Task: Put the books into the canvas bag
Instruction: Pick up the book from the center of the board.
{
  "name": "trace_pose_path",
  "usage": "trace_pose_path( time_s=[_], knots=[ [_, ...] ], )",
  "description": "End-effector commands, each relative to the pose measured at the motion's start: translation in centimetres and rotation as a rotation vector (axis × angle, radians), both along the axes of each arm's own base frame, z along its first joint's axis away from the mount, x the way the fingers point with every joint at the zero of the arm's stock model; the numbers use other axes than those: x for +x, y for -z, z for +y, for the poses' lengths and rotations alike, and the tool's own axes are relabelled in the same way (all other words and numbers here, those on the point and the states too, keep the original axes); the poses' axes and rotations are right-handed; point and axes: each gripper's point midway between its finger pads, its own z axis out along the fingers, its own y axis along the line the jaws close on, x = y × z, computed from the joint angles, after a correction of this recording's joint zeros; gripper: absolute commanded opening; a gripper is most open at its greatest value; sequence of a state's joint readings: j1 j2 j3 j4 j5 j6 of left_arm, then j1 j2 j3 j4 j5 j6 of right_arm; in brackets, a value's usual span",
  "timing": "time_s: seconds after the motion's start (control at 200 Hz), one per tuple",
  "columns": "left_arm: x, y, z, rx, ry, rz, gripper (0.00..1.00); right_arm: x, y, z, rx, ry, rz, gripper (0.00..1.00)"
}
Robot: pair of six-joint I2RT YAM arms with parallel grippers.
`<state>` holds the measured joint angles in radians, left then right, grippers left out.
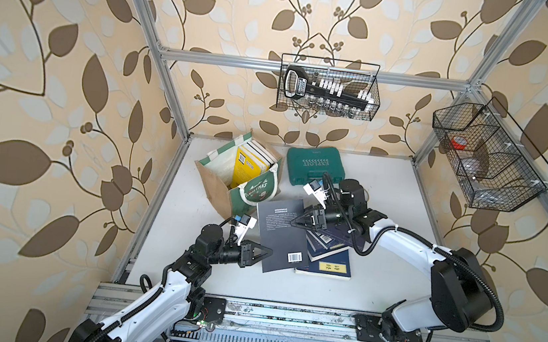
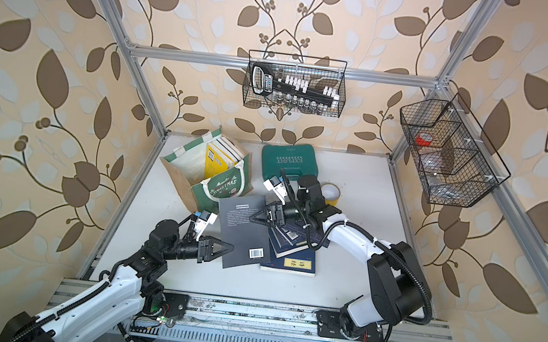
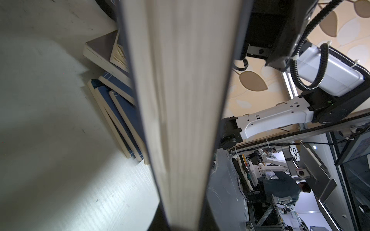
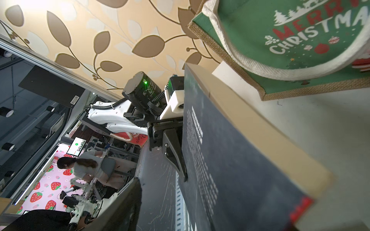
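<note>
Left tool (image 1: 271,250) grips dark book (image 1: 279,235) near bag (image 1: 215,190); green case (image 1: 314,165) beside.

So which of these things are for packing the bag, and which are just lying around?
For the job:
- canvas bag
- books inside it
- dark grey book
- navy books in a pile

Just lying about:
- green tool case
- tape roll
- back wire basket
- side wire basket
</note>
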<state>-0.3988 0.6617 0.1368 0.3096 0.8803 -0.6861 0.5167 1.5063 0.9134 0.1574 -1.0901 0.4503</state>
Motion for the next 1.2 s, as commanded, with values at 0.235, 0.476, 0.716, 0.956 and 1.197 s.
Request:
trace_pose_path(
  time_s=[0.235,0.476,0.716,0.956,1.197],
  knots=[
    [0.1,-1.0,-0.1,-0.011,0.008,-0.068,0.0,0.0,-2.4,-0.1,0.056,-0.04,-0.08,0.38],
    [-0.2,-0.6,-0.6,-0.004,0.039,-0.046,0.0,0.4,-3.6,0.0,0.049,-0.102,-0.109,0.25],
    [-0.3,-0.3,-0.8,0.003,0.049,-0.038,0.0,0.7,-4.0,0.4,0.009,-0.18,-0.12,0.3],
    [-0.1,-0.3,-0.5,0.017,0.028,-0.05,0.0,-0.3,-1.5,0.6,-0.077,-0.206,-0.092,0.33],
    [0.0,-0.3,-0.6,0.02,0.03,-0.049,0.0,-1.0,-1.8,0.5,-0.091,-0.212,-0.119,0.13]
  ],
)
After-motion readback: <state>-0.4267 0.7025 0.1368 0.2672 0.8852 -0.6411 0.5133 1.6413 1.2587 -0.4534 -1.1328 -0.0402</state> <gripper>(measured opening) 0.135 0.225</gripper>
